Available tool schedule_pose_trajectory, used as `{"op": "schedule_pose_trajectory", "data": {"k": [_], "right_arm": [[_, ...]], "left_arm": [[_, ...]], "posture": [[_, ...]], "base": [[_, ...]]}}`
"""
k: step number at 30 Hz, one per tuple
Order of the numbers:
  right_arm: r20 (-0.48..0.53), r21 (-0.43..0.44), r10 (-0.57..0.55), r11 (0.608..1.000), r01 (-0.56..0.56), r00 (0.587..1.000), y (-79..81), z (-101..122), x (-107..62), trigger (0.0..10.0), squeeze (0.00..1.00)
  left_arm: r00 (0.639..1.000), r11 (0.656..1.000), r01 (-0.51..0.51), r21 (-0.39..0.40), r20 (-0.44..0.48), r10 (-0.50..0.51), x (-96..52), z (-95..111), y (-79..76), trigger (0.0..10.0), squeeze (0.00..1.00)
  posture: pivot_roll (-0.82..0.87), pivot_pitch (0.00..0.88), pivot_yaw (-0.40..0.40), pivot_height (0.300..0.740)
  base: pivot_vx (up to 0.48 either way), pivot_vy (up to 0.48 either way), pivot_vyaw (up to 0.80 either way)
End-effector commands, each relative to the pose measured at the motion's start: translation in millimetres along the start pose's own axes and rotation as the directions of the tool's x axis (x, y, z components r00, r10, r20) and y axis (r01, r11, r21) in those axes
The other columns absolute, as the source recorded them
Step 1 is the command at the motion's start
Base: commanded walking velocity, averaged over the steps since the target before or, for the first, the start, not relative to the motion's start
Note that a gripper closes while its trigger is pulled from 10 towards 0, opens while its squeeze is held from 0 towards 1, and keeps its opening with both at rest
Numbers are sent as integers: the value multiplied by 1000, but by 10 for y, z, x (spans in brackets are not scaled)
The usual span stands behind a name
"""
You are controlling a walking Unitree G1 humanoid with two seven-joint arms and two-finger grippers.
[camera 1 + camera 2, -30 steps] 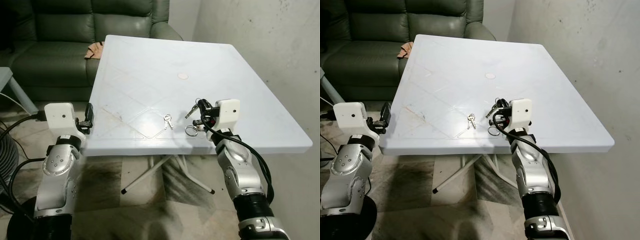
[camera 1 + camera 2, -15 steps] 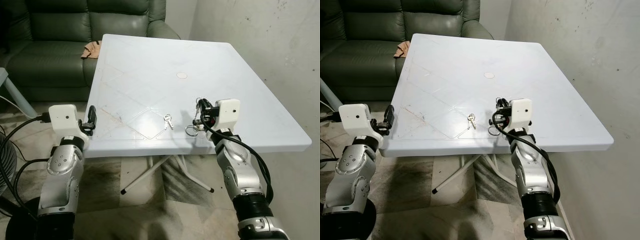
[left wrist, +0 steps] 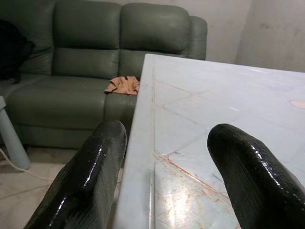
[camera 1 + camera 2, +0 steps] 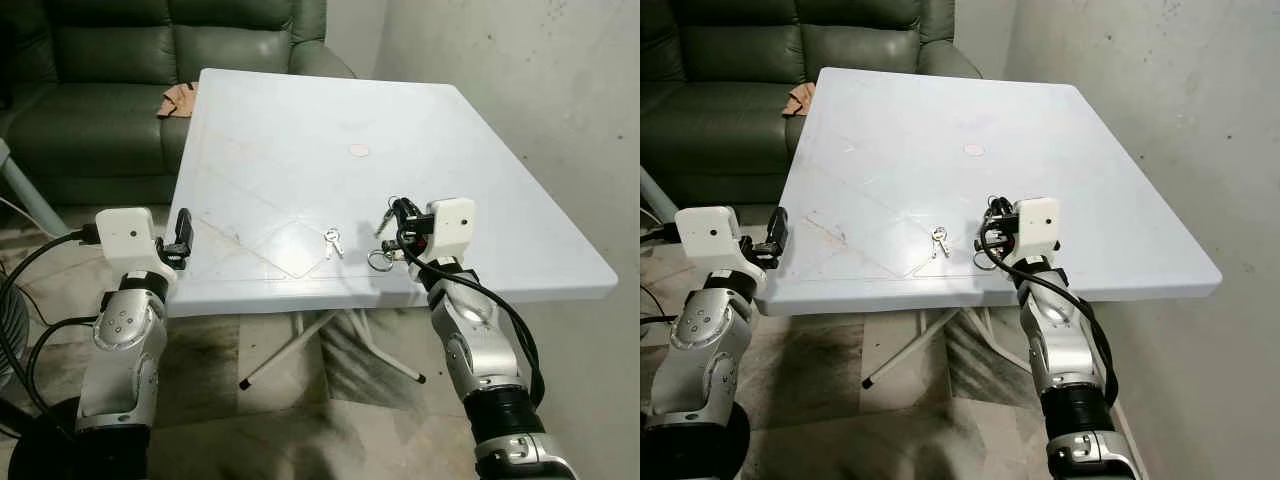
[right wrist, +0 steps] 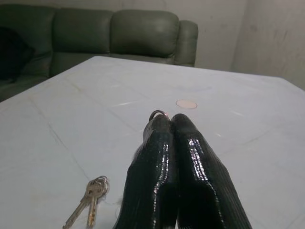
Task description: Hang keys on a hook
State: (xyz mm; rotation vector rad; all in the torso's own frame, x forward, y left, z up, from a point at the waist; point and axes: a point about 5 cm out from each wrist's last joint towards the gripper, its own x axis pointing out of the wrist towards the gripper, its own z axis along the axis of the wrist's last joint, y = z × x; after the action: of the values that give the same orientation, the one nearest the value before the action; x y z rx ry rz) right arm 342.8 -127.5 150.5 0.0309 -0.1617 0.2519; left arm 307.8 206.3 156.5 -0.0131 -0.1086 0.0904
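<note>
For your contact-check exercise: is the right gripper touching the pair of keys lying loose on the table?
Apart. The left eye view shows bare table between the right gripper and the loose keys.

This is a plain living room in a home. A dark green leather sofa (image 4: 150, 60) stands well beyond the left gripper (image 4: 181, 238), with a crumpled tan cloth (image 4: 178, 98) on its seat, and a white plastic folding table (image 4: 300, 120) reaches from both grippers back to the sofa's arm. A bare, marked plaster wall (image 4: 540, 90) runs just outside the right gripper (image 4: 394, 222), and under the arms lies a worn, stained stone floor (image 4: 290, 420), with black cables (image 4: 25, 330) trailing below the left one.
</note>
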Motion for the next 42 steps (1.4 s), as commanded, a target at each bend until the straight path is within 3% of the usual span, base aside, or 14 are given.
{"op": "schedule_pose_trajectory", "data": {"k": [1,15,42], "right_arm": [[30,-4,7,1000,-7,1000,-9,45,-2,10000,0],[24,-5,-21,1000,21,999,-68,51,-16,10000,0],[10,0,-32,999,32,999,-86,48,-10,10000,0]], "left_arm": [[1000,1000,17,5,0,-17,12,4,-24,10000,0],[1000,1000,20,4,6,-20,30,19,-20,10000,0],[1000,1000,-4,-14,-3,4,42,13,34,10000,0]], "posture": [[-99,0,-38,724],[-111,0,-34,724],[-113,0,-35,724]], "base": [[0,0,0],[0,0,0],[0,0,-768]]}}
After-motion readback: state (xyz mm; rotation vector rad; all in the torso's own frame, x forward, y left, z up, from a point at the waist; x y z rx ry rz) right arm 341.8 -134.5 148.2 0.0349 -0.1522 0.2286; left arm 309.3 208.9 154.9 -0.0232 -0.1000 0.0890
